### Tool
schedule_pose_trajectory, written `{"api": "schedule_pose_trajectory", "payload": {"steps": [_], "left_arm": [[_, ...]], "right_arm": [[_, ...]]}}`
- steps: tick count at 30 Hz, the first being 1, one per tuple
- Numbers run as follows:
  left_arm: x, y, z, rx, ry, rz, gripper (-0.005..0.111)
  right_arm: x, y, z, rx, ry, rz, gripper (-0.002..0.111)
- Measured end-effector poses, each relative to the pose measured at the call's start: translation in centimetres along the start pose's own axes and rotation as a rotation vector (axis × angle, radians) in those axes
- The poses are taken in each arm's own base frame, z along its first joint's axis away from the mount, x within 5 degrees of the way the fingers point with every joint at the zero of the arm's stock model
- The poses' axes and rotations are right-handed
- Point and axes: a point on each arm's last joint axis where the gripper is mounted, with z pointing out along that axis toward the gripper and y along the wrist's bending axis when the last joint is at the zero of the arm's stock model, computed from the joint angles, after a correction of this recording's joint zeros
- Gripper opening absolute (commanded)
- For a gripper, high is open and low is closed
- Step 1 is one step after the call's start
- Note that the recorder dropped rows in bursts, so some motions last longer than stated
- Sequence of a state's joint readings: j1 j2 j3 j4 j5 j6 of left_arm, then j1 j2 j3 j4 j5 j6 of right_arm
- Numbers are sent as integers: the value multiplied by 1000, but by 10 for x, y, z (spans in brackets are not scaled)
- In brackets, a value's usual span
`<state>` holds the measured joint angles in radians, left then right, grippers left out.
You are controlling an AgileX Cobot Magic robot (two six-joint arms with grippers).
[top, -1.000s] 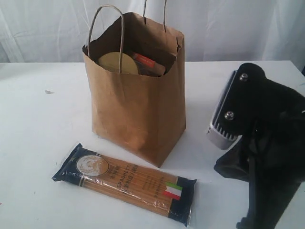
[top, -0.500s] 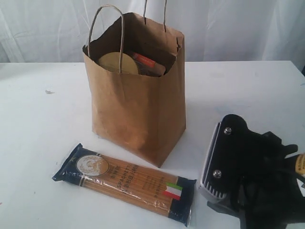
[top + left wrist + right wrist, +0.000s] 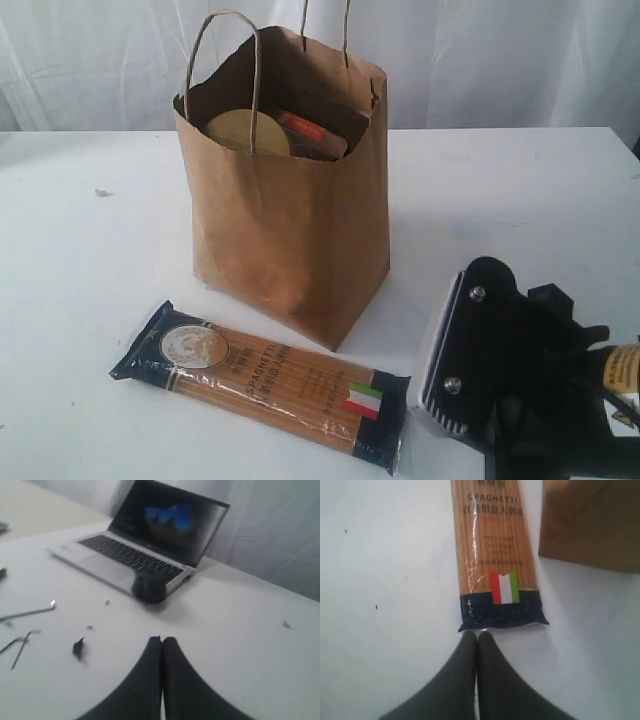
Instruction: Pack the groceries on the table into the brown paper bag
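The brown paper bag (image 3: pixel 290 230) stands upright on the white table (image 3: pixel 90 280). A gold-lidded jar (image 3: pixel 240 130) and an orange-labelled pouch (image 3: pixel 312 133) show inside its mouth. The long spaghetti pack (image 3: pixel 265 385) lies flat in front of the bag. My right arm (image 3: pixel 520 390) sits low beside the pack's flag end. In the right wrist view my right gripper (image 3: pixel 477 635) is shut and empty, its tips at the edge of the dark blue end of the spaghetti pack (image 3: pixel 492 555), with the bag's corner (image 3: pixel 592 520) beside it. My left gripper (image 3: pixel 162 640) is shut and empty above the same white table.
An open laptop (image 3: pixel 150 545) with a dark round object (image 3: pixel 148 587) in front of it lies ahead of the left gripper. Small metal tools (image 3: pixel 20 642) and a dark scrap (image 3: pixel 78 648) lie nearby. A white curtain (image 3: pixel 500 60) hangs behind the table.
My right arm has come down and moved left, toward the flag end of the spaghetti pack. The bag and the pack have not moved.
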<state>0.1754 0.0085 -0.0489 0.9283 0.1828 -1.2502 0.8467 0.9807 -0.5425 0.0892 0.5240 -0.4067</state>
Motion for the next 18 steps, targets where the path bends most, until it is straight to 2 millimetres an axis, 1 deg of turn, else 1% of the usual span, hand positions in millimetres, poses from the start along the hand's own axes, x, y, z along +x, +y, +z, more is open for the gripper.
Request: {"api": "schedule_pose_trajectory", "payload": {"steps": [3,6,11,14,18], "left_arm": [[-7,-14,-1,149,-82,116,0],[-11,-23,-4,252,-148,214,0],[-10,-23,-4,267,-146,259,0],[-9,-23,-4,262,-132,234,0],[-10,-23,-4,274,-131,202,0]], "right_arm": [[11,3,5,-9,33,-4,0],[20,6,9,-20,65,-3,0],[26,9,10,-37,115,63,0],[27,9,10,-37,122,118,0],[27,9,10,-40,126,146,0]]}}
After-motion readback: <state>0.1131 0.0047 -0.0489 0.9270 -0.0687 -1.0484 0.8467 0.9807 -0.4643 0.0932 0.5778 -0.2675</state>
